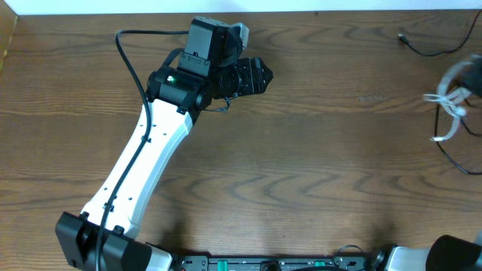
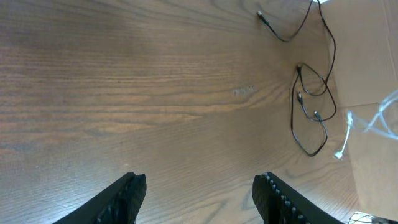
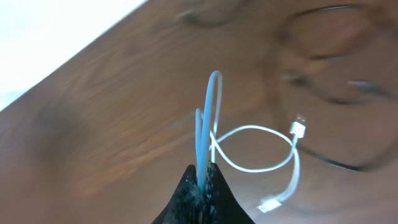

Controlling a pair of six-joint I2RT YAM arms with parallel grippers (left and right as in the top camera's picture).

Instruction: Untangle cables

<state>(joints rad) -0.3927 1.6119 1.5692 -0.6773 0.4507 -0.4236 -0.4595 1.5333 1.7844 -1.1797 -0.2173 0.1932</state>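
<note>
**Left side.** My left arm (image 1: 143, 150) runs diagonally from the near-left corner of the table (image 1: 316, 165) toward its far edge. My left gripper (image 1: 262, 75) points to the right, left of the table's centre. In the left wrist view its two fingers (image 2: 127, 198) stand wide apart with only wood grain between them. The left gripper is released and grasps nothing.

**Right side, on the table.** The black cable (image 2: 309, 109) lies flat on the wood, well apart from the left gripper. It forms loose, overlapping loops. One strand runs toward the far edge and ends in a small plug (image 2: 261, 15).

**Right edge.** The white cable (image 3: 261, 152) is near the black cable, at the table's right edge.
- One part forms a loop that crosses over itself. It has a flat USB plug (image 3: 300, 129) at one end and a second plug (image 3: 270, 205) at the other.
- Another part rises as a narrow doubled strand into my right gripper (image 3: 204, 177).

My right gripper's fingers are clenched together on that strand, grasping the white cable. The black cable shows only as a blur behind it in the right wrist view, so I cannot tell whether the two cables touch. In the overhead view the white cable is a blurred pale shape at the right margin.
</note>
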